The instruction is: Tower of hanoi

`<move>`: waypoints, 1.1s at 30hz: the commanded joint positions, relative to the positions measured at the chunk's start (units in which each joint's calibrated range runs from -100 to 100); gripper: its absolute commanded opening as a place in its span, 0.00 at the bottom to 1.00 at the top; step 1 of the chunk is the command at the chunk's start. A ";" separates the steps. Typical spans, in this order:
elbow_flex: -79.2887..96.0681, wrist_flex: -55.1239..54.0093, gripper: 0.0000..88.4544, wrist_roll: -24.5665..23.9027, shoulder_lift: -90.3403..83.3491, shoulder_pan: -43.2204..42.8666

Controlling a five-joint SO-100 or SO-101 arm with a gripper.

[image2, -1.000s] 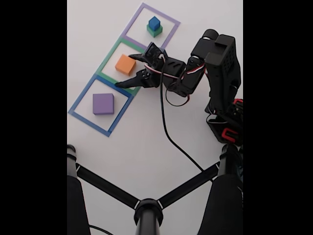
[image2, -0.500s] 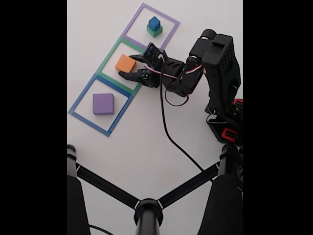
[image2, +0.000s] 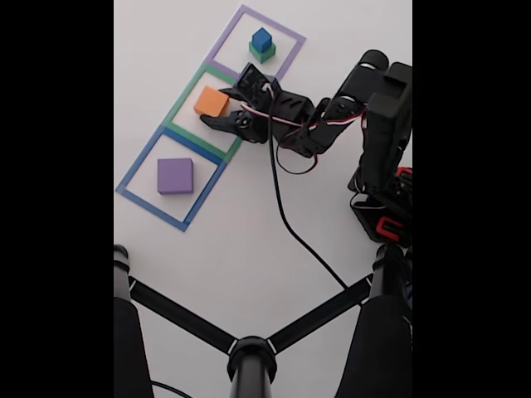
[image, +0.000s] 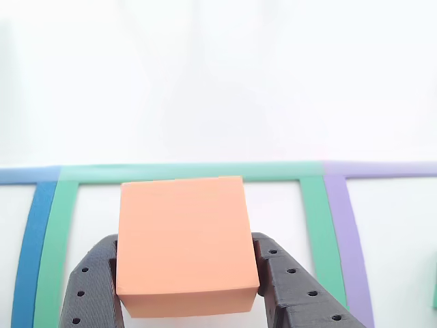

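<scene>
The gripper [image: 188, 287] has its two black fingers [image: 92, 287] closed narrowly against both sides of the orange block [image: 183, 242], which sits inside the green tape square [image2: 202, 112] at mid-table. In the fixed view, the purple block [image2: 175, 176] lies in the blue tape square [image2: 170, 176] nearer the table's left edge, and the blue cube [image2: 262, 38] rests on the green block [image2: 262, 54] inside the purple tape square [image2: 255, 46] towards the top edge. No writing or labels are legible.
</scene>
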 commanded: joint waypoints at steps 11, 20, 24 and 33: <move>-22.67 82.62 0.11 0.00 -47.51 1.73; -58.83 124.39 0.10 0.00 -48.47 -2.16; -70.46 136.85 0.10 0.00 -48.47 -4.68; -77.37 143.81 0.09 0.00 -50.32 -11.54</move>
